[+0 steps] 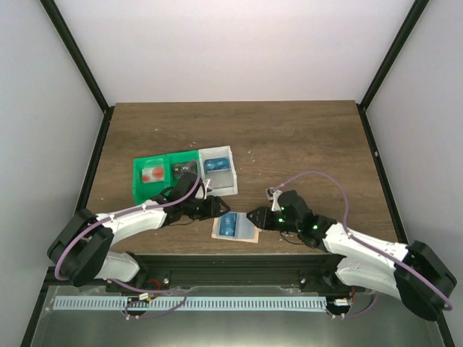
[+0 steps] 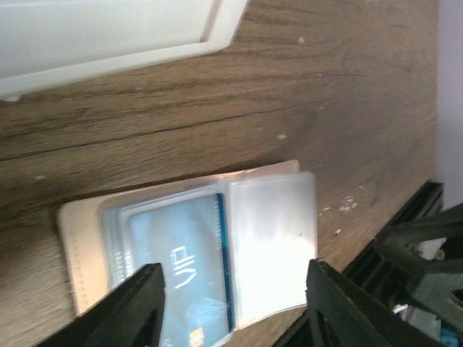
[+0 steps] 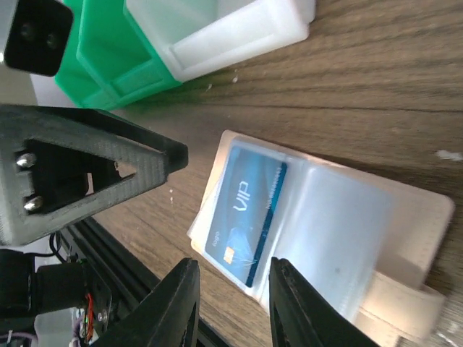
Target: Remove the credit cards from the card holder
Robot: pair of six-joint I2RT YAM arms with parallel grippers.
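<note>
Left gripper (image 2: 235, 267) and right gripper (image 3: 233, 264), jaws apart, flanked the open card holder (image 1: 235, 230), a blue credit card (image 2: 181, 275) inside.

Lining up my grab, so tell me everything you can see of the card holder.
The card holder lies opened flat on the wooden table, near its front edge. Tan cover, two clear plastic sleeves inside; one holds a blue card with white print, the other looks empty. A tan tab sticks out at one end. Only the table seems to touch it.
</note>
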